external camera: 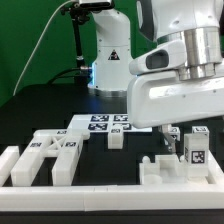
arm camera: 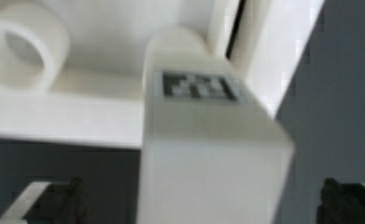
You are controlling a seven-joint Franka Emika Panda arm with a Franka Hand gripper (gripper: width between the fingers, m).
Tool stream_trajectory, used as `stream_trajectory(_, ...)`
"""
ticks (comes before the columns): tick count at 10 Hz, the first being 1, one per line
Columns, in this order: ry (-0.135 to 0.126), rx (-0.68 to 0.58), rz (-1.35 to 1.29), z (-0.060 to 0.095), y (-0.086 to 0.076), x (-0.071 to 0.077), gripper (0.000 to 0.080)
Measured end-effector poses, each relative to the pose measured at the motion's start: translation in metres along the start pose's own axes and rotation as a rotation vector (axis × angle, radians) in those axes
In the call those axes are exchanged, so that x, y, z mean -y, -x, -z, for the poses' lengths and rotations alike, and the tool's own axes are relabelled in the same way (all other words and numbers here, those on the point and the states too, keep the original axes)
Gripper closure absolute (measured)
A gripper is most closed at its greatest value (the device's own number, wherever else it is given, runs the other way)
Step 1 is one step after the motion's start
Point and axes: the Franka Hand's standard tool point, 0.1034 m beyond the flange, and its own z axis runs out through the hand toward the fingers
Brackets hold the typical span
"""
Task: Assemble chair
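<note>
The chair lies in loose matte-white pieces. In the exterior view an upright tagged block (external camera: 195,152) stands at the right, on a notched white piece (external camera: 160,168). My gripper (external camera: 186,136) hangs right over that block. In the wrist view the long white tagged piece (arm camera: 205,130) runs between my gripper (arm camera: 193,205), whose dark fingertips (arm camera: 37,205) stand wide apart with a gap on each side. The gripper is open and holds nothing. Behind it lies a white piece with a round hole (arm camera: 28,55). More tagged chair pieces (external camera: 48,152) lie at the exterior view's left.
The marker board (external camera: 100,122) lies mid-table with a small white block (external camera: 116,138) by it. A low white border rail (external camera: 90,190) runs along the front. The robot's base (external camera: 108,60) stands at the back, and the big arm housing (external camera: 180,90) covers the right.
</note>
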Motion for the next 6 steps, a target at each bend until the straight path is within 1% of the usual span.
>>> stream_trajectory(2,-0.01,0.084,-0.013,-0.0026,0.0028,-0.0021,0.0151)
stream_trajectory(3,-0.01,0.083,-0.027,-0.0018,0.0014,-0.0011,0.017)
stream_trajectory(4,-0.009,0.081,-0.025,-0.0023,0.0015,-0.0013,0.0329)
stream_trajectory(5,-0.01,0.081,-0.061,-0.0023,0.0015,-0.0008,0.0329)
stream_trajectory(6,-0.007,0.082,-0.153,-0.0024,0.0015,0.0001,0.0511)
